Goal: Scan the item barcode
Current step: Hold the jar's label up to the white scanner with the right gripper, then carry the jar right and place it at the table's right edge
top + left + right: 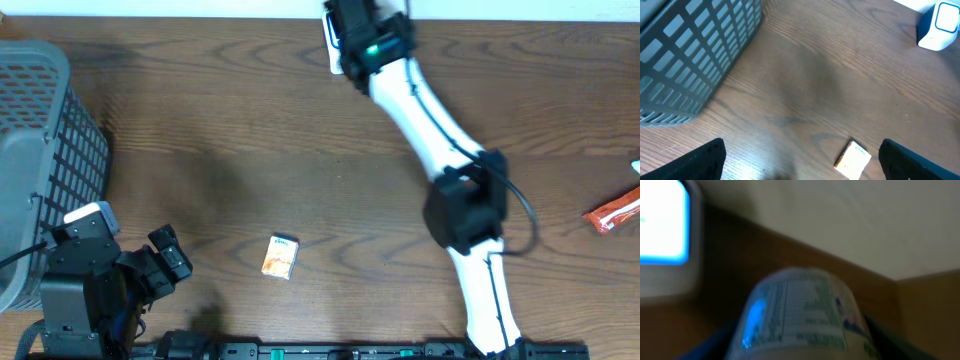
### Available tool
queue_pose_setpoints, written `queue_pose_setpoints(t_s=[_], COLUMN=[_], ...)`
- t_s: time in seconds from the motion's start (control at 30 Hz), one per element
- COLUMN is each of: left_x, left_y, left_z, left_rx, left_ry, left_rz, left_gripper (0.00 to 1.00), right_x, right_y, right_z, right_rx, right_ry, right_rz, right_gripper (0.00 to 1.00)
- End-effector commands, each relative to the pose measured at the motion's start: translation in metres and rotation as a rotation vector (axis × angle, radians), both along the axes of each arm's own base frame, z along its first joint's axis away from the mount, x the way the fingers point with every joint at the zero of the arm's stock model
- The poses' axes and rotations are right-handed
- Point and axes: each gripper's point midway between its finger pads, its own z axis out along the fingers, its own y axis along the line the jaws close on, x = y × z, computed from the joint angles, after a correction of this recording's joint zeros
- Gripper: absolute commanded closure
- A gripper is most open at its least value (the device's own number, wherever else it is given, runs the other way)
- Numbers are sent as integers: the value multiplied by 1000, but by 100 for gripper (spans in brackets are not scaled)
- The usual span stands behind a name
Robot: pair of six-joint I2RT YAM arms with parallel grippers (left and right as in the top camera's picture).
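A grey plastic lattice basket [45, 150] stands at the left edge of the dark wood-grain counter [250, 130]. A small orange-and-white cardboard box [281, 256] lies flat near the front edge, and a red foil packet [612, 212] lies far off to the right. None of these stands between the right arm and the white-and-blue barcode scanner [938, 25] at the back of the counter. The left claw [802, 162] hovers high over the front left of the counter with its fingers wide apart and nothing between them, the small box just ahead of it. The right claw [355, 25] is clamped on a white round container with a green-printed label [800, 310], held up at the back of the counter just beside the scanner. In the blurred right wrist view the container's curved side shows a table of fine green print, too soft to read, and a blue gleam on its left flank. The scanner's window glows white at the left of that view.
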Motion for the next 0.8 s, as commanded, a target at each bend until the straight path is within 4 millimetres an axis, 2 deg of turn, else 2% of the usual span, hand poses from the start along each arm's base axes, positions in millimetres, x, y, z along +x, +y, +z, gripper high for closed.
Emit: queue_pose_setpoints(t_s=[0.0,0.13,0.2,0.3,0.43,0.57,0.67,0.77], left_x=[0,0,0,0,0,0,0,0], left_y=[1,1,1,1,1,1,1,1], left_z=[-1,-1,-1,-1,-1,-1,-1,-1], left_rx=[12,12,12,12,12,12,12,12], left_ry=[7,7,7,7,7,7,7,7], left_rz=[-2,-2,-2,-2,-2,-2,-2,-2], left_gripper=[2,2,2,2,2,2,2,2], right_x=[-23,-55,-66,-76,-92,-97,-100,-109], right_y=[-73,-149,-183,-222,-284,-324,-346,-371], right_z=[36,14,-2,-25,-39,-51,-59,-76], right_rx=[21,13,127,323,519,806,897,909], right_ry=[-55,75,117,192,205,171,147,147], right_rz=[-234,-432,-534,-613,-734,-778,-803,-868], right_gripper=[46,46,46,43,45,47,47,47])
